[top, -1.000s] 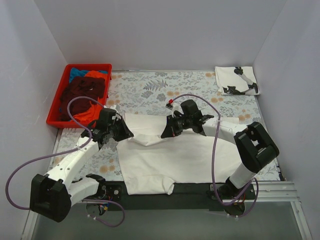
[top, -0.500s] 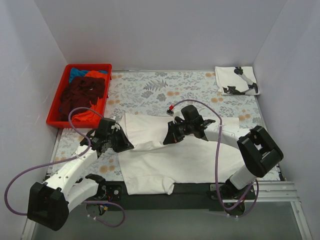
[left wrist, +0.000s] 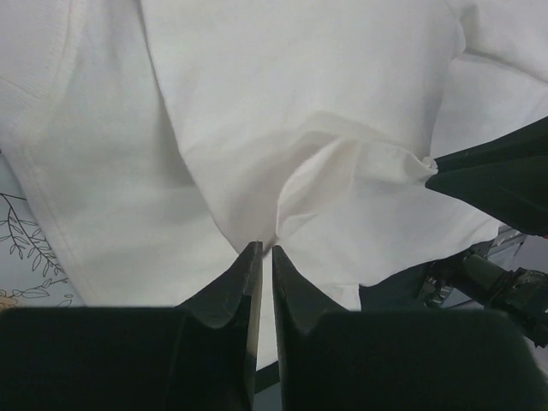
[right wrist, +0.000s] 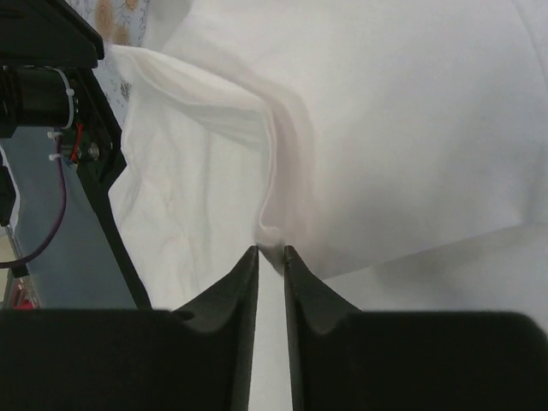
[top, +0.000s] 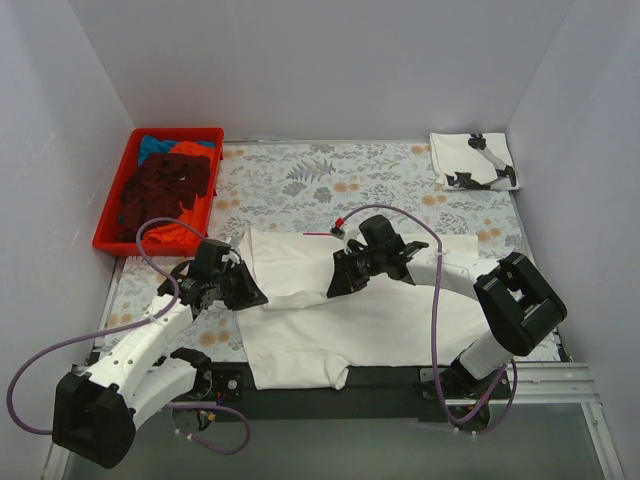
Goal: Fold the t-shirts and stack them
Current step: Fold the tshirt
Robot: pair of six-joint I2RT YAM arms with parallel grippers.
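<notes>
A plain white t-shirt (top: 370, 320) lies spread on the near part of the table, its far part folded toward me. My left gripper (top: 250, 293) is just starting to open on the fold's left end; the pinched cloth (left wrist: 282, 205) shows between its fingers. My right gripper (top: 338, 282) is starting to open on the fold near the middle, cloth (right wrist: 278, 223) bunched at its tips. A folded white tee with black print (top: 473, 160) lies at the far right corner. Maroon (top: 165, 185), orange (top: 170, 230) and blue (top: 155, 146) tees are heaped in the crate.
The red plastic crate (top: 118, 190) stands at the far left on the floral tablecloth (top: 320, 180). White walls close in the table on three sides. A dark strip and the arm bases run along the near edge (top: 330, 385).
Both grippers have drawn the shirt's far edge toward me, the left one more so, and the fold has widened. Both are starting to open on the cloth.
</notes>
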